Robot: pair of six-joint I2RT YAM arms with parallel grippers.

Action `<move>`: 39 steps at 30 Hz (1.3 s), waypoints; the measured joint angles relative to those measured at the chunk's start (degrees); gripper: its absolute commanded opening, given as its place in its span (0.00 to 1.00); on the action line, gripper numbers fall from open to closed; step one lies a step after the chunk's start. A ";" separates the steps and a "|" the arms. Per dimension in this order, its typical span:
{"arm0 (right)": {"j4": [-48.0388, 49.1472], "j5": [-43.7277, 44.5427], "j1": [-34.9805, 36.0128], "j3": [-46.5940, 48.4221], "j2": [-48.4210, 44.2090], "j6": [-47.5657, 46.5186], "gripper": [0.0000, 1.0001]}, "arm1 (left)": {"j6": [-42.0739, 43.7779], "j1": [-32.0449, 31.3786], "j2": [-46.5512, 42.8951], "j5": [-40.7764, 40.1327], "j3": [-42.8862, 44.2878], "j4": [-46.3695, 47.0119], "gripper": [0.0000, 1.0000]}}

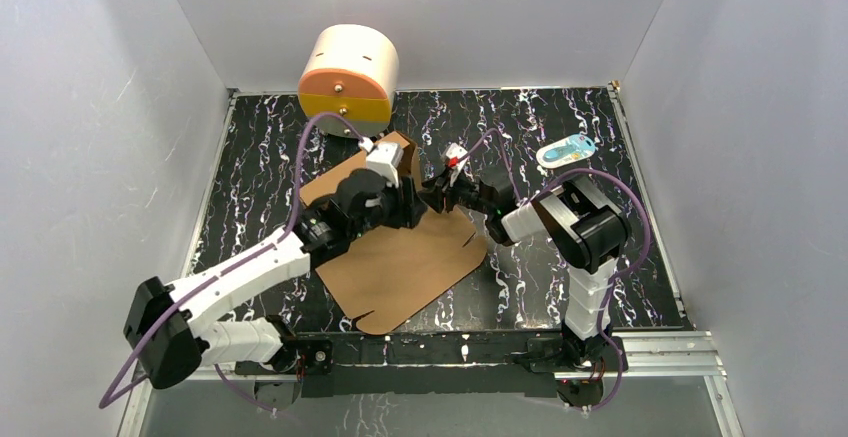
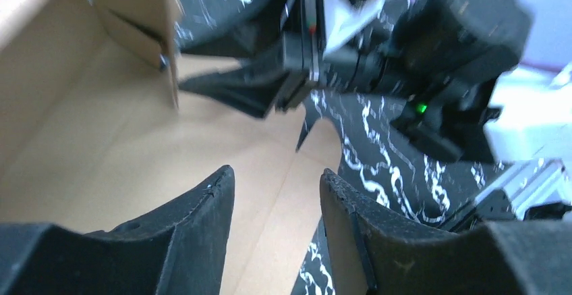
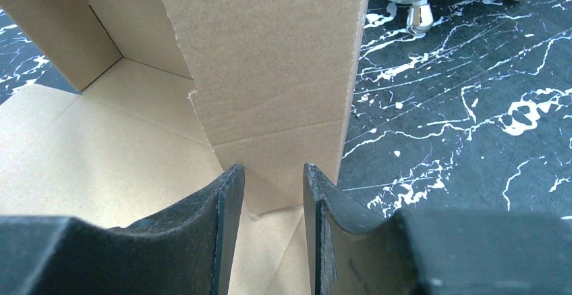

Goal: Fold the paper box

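The paper box (image 1: 400, 267) lies in the middle of the bench (image 1: 560, 277), mostly a flat sheet, with a flap (image 3: 270, 59) standing upright at its 12 o'clock end. The left hand (image 2: 276, 177) reaches in from 8 o'clock and hovers over the sheet, fingers apart, gripping nothing. The right hand (image 3: 270, 170) comes from 3 o'clock, fingers apart, tips at the flap's face. A cream drum (image 1: 348, 72) sits at 11 o'clock.
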 measured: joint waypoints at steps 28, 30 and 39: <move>-3.56 -5.40 -0.76 3.52 0.20 -5.18 0.43 | 4.74 33.48 27.08 20.09 30.01 -9.18 0.60; -3.87 -5.49 -0.81 4.24 0.35 -5.73 0.42 | 4.74 33.48 30.01 22.91 31.52 -8.81 0.60; -6.38 -4.94 -0.94 6.05 1.53 -8.28 0.43 | 4.66 33.81 32.33 31.47 32.22 -7.76 0.60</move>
